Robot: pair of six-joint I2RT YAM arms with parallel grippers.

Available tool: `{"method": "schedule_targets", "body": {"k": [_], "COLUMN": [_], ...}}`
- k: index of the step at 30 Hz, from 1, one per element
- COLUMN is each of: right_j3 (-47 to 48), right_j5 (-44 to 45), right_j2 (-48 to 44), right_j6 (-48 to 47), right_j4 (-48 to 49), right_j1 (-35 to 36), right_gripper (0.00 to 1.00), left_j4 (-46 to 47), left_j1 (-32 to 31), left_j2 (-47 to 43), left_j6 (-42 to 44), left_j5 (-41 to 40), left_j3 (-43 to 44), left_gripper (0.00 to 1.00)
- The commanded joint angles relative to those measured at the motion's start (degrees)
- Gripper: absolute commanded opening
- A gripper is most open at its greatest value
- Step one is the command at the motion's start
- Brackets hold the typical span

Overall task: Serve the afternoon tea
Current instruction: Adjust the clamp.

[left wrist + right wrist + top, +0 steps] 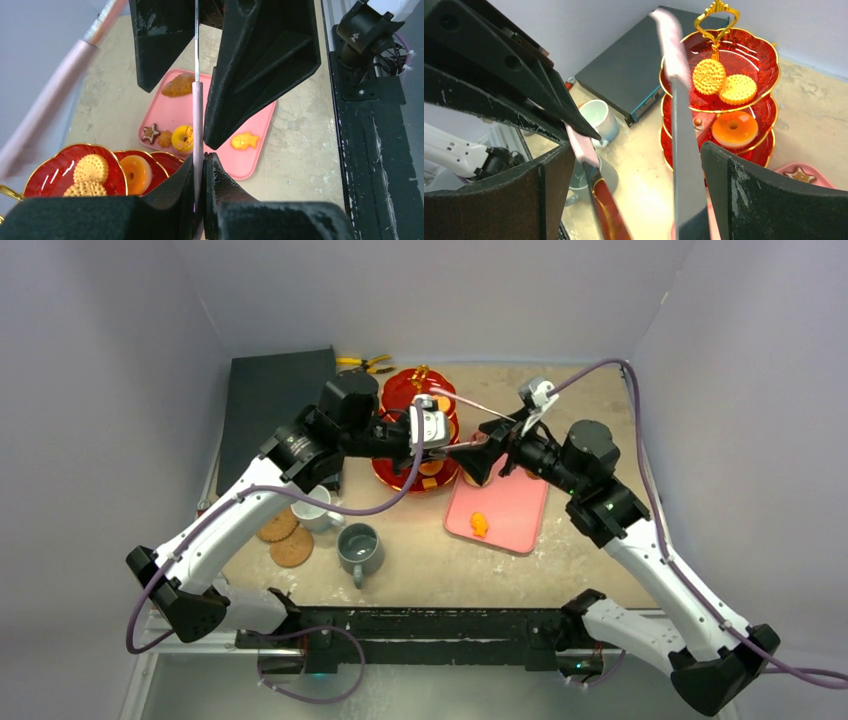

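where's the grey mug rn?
Top view: the grey mug stands left of centre toward the near edge, just right of the cork coasters and in front of the white mug.

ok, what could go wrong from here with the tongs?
Only the left hand pinches one leg of the pink-handled metal tongs; the right hand is open, so they could twist or slip. The tongs' other leg appears close to the red translucent three-tier stand and might knock the round yellow biscuits off its top plate.
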Motion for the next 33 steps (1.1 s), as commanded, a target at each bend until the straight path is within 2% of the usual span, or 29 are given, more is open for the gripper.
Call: {"method": "schedule_targets", "body": {"k": [1,5,11,13,18,24,27,33], "right_j3": [0.91,-0.37,-9.07,-9.83,-9.84,-6.92,-6.07,-2.03], "right_j5": [1.36,1.65,-9.09,-11.33,-10.08,-10.38,-9.89,-14.61], "right_j2": [-3.94,-7.69,-16.67,-17.08,-15.45,-14.49,-14.41,-9.21], "right_j6": [-4.58,-8.93,-15.48,-18.38,-21.21,-22.35,-21.37,-15.4], "right_j4": [-1.72,-0.09,12.34,12.97,16.27,18.32,19.71,20.89], "right_j1": [0.13,0.16,0.13,0.14,0.13,0.13,0.13,0.13], "right_gripper": [0.99,0.99,0.99,0.99,0.99,0.99,0.99,0.99], "left_j4": [0.88,-0.44,-4.88,-5.47,-6.05,2.64,1.82,-2.01], "left_j1": [-0.09,-0.11,-0.07,0.01,0.1,4.07,5.09,5.07], "left_j2": [-1.69,-1.52,0.36,0.95,2.0,-0.38,-0.96,-0.64], "left_j6": [0.45,-0.58,-5.76,-9.46,-20.71,-34.24,-33.15,-27.28], "left_j5": [2.28,3.5,10.19,12.6,21.1,30.07,30.75,29.55], "left_j3": [2.23,3.29,8.42,11.47,16.51,10.55,9.13,9.43], "left_gripper": [0.0,0.0,0.0,0.0,0.0,0.0,0.0,0.0]}}
